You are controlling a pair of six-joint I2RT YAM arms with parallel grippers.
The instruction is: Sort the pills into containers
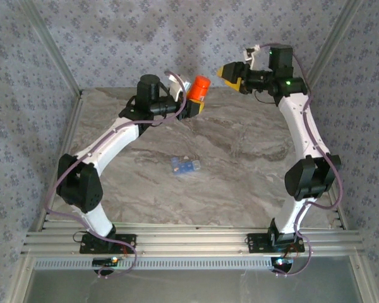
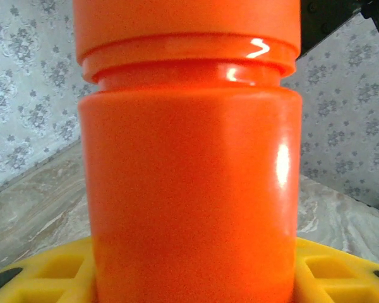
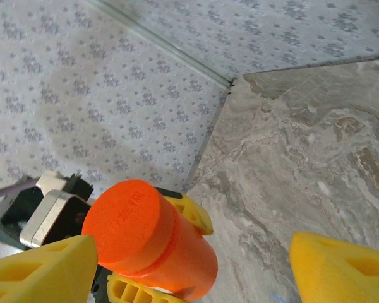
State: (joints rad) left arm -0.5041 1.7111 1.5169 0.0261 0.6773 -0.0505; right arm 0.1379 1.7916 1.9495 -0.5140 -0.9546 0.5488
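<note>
Bottle check: capped orange bottle sits between the left gripper fingers, clamped low on its body, top end pointing away from the wrist. Right gripper has its jaws spread wide with nothing between them, aimed at the bottle's top from just beside it, not touching. Pale blue container lies on the marble table, well back from both grippers, toward the arm bases.
</note>
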